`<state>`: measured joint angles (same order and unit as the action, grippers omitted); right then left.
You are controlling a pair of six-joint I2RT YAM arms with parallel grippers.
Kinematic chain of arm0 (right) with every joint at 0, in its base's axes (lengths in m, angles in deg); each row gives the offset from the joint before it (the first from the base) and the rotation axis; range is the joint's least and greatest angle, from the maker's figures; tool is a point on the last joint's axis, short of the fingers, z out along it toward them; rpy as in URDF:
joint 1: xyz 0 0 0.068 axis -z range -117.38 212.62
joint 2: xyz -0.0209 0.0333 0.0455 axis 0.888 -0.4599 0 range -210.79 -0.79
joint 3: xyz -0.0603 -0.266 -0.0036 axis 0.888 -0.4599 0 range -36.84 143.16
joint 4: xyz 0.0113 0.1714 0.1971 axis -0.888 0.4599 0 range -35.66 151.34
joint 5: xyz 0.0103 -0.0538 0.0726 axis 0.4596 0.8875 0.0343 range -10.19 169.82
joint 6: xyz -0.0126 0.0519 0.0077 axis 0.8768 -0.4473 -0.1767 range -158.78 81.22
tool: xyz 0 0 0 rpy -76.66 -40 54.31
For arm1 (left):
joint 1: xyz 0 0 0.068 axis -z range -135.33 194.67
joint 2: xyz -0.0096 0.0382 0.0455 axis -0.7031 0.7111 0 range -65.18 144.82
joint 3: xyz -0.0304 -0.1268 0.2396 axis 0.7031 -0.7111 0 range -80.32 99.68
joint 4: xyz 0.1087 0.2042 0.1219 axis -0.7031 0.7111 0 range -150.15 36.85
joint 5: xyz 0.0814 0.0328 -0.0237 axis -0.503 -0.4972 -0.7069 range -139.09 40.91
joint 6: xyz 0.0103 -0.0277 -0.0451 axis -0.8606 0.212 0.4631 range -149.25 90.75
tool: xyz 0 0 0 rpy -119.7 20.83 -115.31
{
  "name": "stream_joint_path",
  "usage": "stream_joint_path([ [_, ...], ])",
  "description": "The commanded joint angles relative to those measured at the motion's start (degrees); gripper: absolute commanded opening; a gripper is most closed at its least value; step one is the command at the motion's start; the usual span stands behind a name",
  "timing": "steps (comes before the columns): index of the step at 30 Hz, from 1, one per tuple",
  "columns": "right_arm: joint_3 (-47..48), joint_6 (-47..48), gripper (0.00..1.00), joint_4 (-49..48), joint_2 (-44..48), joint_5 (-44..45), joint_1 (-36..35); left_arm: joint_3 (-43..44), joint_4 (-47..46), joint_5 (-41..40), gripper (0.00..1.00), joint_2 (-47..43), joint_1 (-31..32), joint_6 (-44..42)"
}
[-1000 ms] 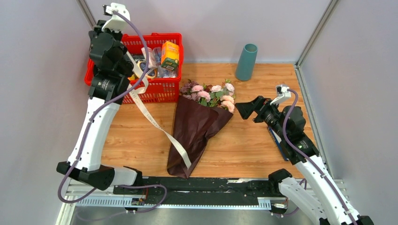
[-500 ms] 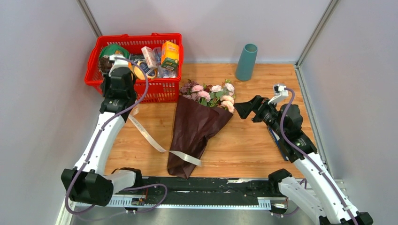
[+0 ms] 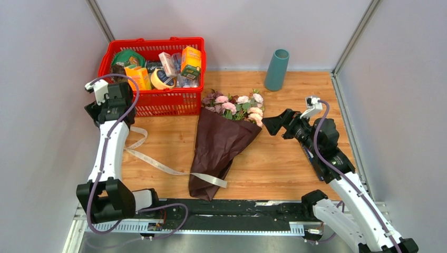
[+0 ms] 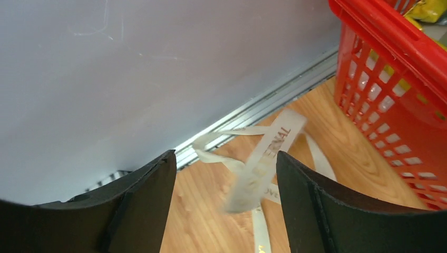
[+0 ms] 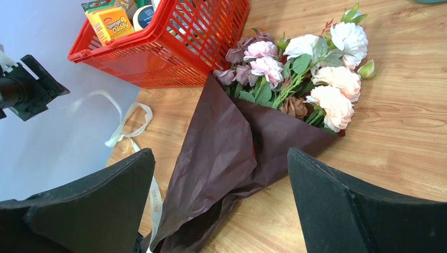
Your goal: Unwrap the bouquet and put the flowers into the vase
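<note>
Left gripper (image 4: 225,158) jaws wide apart, nothing pinched; it hangs at the left wall just off the near-left corner of the basket, with the blurred ribbon end loose in the gap between the fingers. Right gripper (image 5: 220,154) also spread wide and empty, well above the table (image 3: 295,158), pointing left at the bloom end of the bouquet. Red basket (image 3: 174,103) of groceries sits at the far left, touching or nearly touching the flower heads; cannot tell which. Bouquet (image 3: 221,142) lies flat mid-table, with its long axis running from the narrow stem end at the near edge up to the heads at the far side, tilted slightly right. Burgundy paper is closed round the stems, so unwrapping looks not yet done. Vase (image 3: 277,69) stands upright at the far edge, beyond and right of the heads, apart from them. Ribbon (image 3: 153,164) trails slack across the wood from below the left gripper to the narrow end of the paper and lies across it; it looks untied. Flowers (image 3: 237,105) fan out of the paper's wide mouth. Key relation: the right arm is much nearer, its jaws just beside the heads on their right side; the left is well apart. The paper's right edge is likely the next grab for the right arm.
</note>
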<state>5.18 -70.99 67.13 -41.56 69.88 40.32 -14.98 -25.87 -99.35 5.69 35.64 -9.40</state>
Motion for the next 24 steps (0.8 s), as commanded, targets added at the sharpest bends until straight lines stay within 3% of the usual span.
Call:
stream_joint_path([
  [1,-0.3,0.5,1.0,-2.2,1.2,-0.4,0.1,2.3,6.5,5.1,0.78,-4.8,0.0,11.3],
  [4,-0.3,0.8,1.0,-2.2,1.2,-0.4,0.2,0.8,6.9,11.6,0.77,-9.2,0.0,14.5],
  [6,-0.2,0.7,1.0,-2.2,1.2,-0.5,0.2,0.1,6.8,20.1,0.74,-12.2,0.0,15.6],
  [10,-0.3,0.0,1.0,-2.2,0.6,-0.5,0.1,-3.5,9.6,34.0,0.72,-17.1,0.4,25.1],
  [14,-0.5,-0.6,0.99,-2.1,0.4,-0.8,0.2,-7.7,17.7,38.1,0.71,-19.6,5.3,35.7],
  [24,-1.2,-1.5,0.99,-2.2,0.3,-0.2,0.2,-28.0,22.0,48.9,0.71,-27.0,19.4,59.8],
])
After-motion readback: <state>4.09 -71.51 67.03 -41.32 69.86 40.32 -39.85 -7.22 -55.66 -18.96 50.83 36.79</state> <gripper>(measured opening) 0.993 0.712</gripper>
